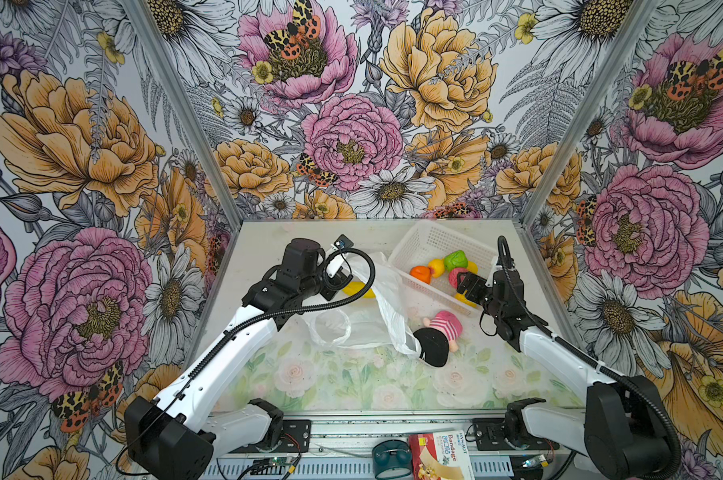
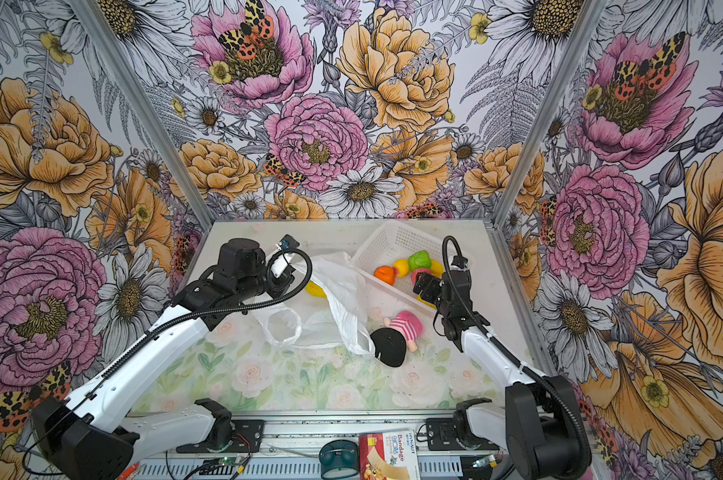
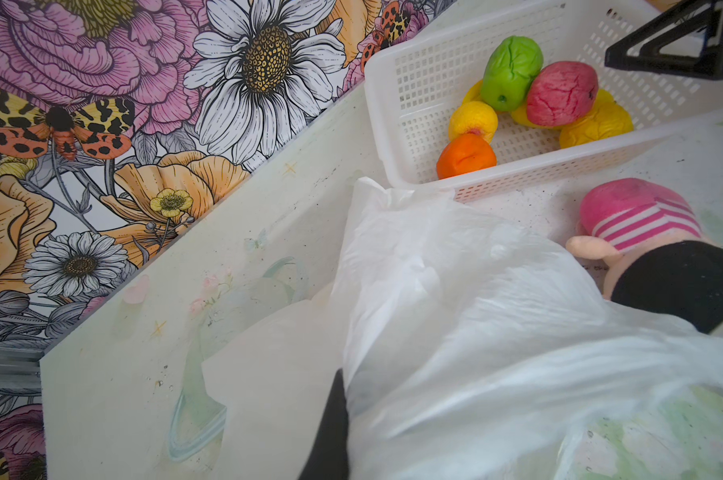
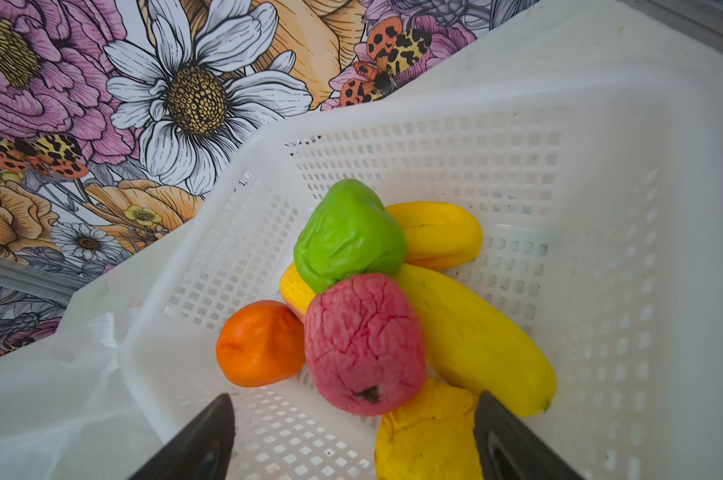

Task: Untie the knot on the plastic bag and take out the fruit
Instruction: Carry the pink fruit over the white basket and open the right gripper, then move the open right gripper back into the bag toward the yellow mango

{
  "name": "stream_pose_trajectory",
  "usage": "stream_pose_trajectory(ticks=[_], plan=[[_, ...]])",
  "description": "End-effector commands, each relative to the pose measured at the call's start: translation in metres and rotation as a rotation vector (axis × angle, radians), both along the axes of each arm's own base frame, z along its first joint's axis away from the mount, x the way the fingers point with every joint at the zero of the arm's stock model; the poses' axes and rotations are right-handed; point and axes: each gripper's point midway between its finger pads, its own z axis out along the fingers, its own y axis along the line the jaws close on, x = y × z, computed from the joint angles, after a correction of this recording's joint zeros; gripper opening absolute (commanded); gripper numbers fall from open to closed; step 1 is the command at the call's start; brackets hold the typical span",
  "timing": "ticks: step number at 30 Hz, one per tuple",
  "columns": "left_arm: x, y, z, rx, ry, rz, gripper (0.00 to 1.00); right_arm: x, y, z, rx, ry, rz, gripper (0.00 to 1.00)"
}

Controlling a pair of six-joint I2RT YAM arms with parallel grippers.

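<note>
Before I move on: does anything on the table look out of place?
One yellow fruit lies outside the basket, inside the plastic bag and partly hidden. The bag also touches the doll.

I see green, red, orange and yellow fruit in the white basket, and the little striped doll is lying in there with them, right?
Not quite. The fruit does lie in the white basket, but the doll is not in it. It lies on the table just outside the basket, next to the plastic bag. Both top views show this.
</note>
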Motion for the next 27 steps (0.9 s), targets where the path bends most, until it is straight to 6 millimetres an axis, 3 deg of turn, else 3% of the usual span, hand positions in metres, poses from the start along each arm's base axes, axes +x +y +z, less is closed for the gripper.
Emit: stream_pose_trajectory(ticks=[1,6,9,14,17,22,27], plan=[[0.005,0.000,0.010,-0.023,-0.022,0.010,0.00,-0.005,0.003,0.023,0.022,-0.099,0.021,0.93],[0.005,0.001,0.011,-0.023,-0.023,0.010,0.00,-0.020,0.012,0.052,0.031,-0.217,0.069,0.93],[0.005,0.000,0.010,-0.024,-0.022,0.009,0.00,-0.032,0.034,0.077,0.016,-0.314,0.163,0.88],[0.006,0.002,0.010,-0.025,-0.022,0.014,0.00,-0.071,0.109,0.122,-0.025,-0.514,0.472,0.65],[0.006,0.003,0.010,-0.026,-0.021,0.019,0.00,-0.106,0.161,0.137,-0.074,-0.612,0.690,0.59],[0.008,0.004,0.010,-0.025,-0.016,0.027,0.00,-0.165,0.236,0.130,-0.232,-0.705,0.992,0.54],[0.008,0.004,0.009,-0.028,-0.014,0.024,0.00,-0.191,0.290,0.101,-0.427,-0.671,1.155,0.47]])
